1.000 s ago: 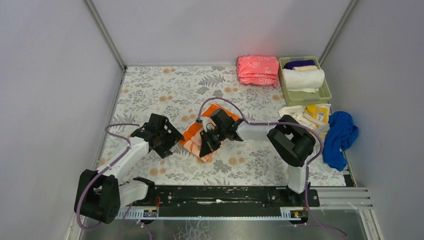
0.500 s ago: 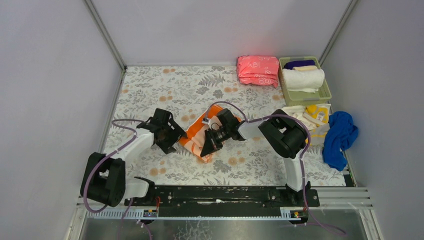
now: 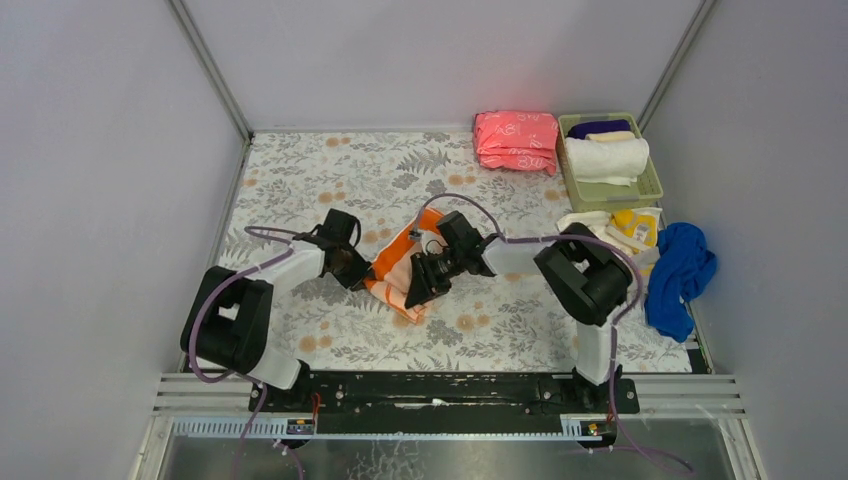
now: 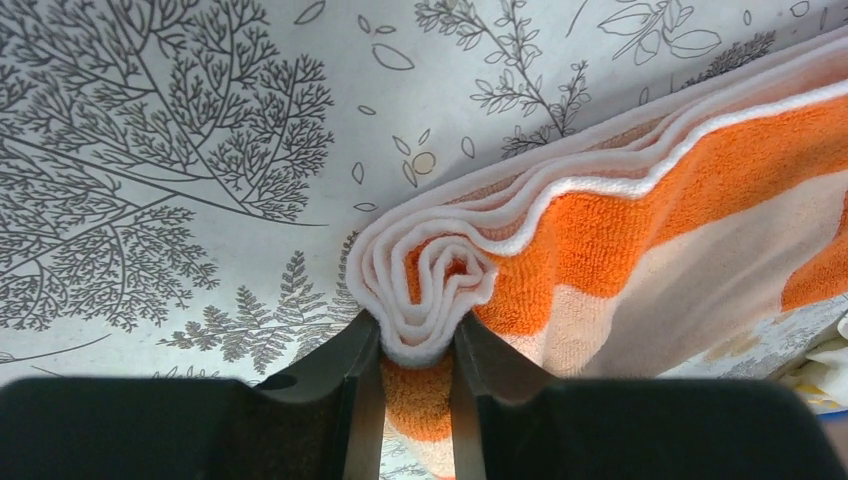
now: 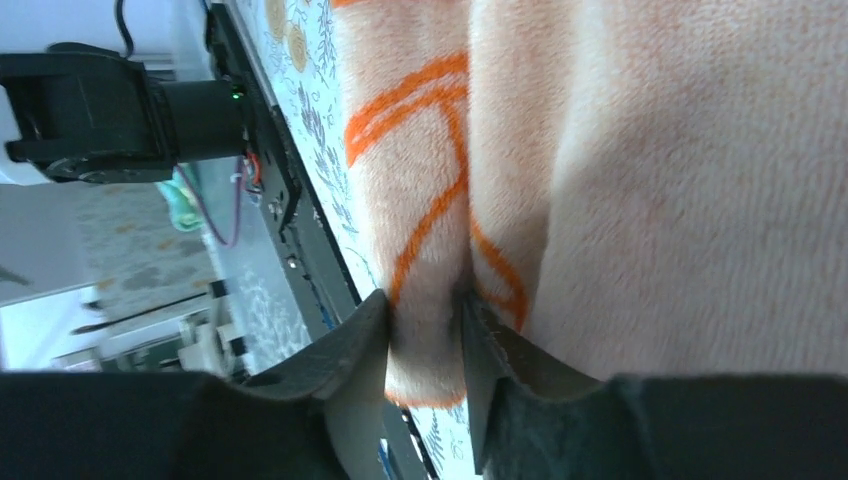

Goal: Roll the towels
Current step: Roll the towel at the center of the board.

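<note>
While the orange towel (image 3: 388, 270) is lying mid-table on the floral cloth (image 3: 300, 180), the top view is showing the left gripper (image 3: 352, 268) and the right gripper (image 3: 418, 282) flanking it. In the left wrist view, the left gripper is pinching the towel's rolled end. In the right wrist view, the right gripper is clamping a fold.

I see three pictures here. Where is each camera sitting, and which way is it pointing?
Top external: fixed above and behind the arms, looking down at the table; both whole arms show, left gripper and right gripper at the orange towel.
Left wrist: on the left arm's wrist, looking along its fingers, which pinch the towel's rolled end.
Right wrist: on the right arm's wrist, looking along its fingers, a towel fold between them.
Shared: all three see the orange towel.
</note>
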Available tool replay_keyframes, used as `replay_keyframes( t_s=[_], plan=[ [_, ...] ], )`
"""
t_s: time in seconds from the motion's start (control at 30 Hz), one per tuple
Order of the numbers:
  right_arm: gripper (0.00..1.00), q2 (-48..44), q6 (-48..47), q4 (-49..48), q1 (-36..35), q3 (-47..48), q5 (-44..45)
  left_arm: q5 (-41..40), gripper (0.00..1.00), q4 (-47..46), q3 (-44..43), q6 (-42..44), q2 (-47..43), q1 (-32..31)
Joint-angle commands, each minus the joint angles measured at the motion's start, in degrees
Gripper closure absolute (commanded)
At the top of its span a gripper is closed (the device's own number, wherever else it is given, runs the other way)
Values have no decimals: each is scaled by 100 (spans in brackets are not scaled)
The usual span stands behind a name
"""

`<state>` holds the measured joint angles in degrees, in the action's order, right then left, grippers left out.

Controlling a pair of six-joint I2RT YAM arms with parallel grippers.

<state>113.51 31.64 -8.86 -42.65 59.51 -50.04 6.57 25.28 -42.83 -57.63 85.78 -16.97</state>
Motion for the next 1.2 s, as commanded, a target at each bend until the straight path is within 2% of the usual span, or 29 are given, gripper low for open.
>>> replay_keyframes(
  t_s=[0.0,0.13,0.37,0.57,0.7,0.93,0.97,1.1,1.17],
  plan=[
    [56,-1034,-1090,1235,-320,186,1514,-378,79,147,-175,168,191,-68],
    [45,-1597,-1760,1922,-902,323,3200,-462,79,395,-292,206,238,-136],
    [37,-1798,-2461,1840,-2176,389,5862,-526,78,577,-400,199,285,-199],
    [30,-1363,-2920,1708,-2868,549,7016,-593,78,677,-495,199,334,-244],
    [31,-967,-3187,1508,-3168,590,7567,-596,78,698,-529,186,360,-276],
    [44,-330,-3557,1506,-3531,808,8252,-644,77,700,-512,164,398,-315],
    [49,-241,-3550,1633,-3553,905,8264,-642,77,698,-508,171,404,-320],
    [86,-428,-3488,1607,-3521,785,7701,-670,73,709,-492,190,335,-324],
    [96,-664,-3362,1564,-3377,666,6978,-730,68,746,-467,190,248,-324]
  ],
)
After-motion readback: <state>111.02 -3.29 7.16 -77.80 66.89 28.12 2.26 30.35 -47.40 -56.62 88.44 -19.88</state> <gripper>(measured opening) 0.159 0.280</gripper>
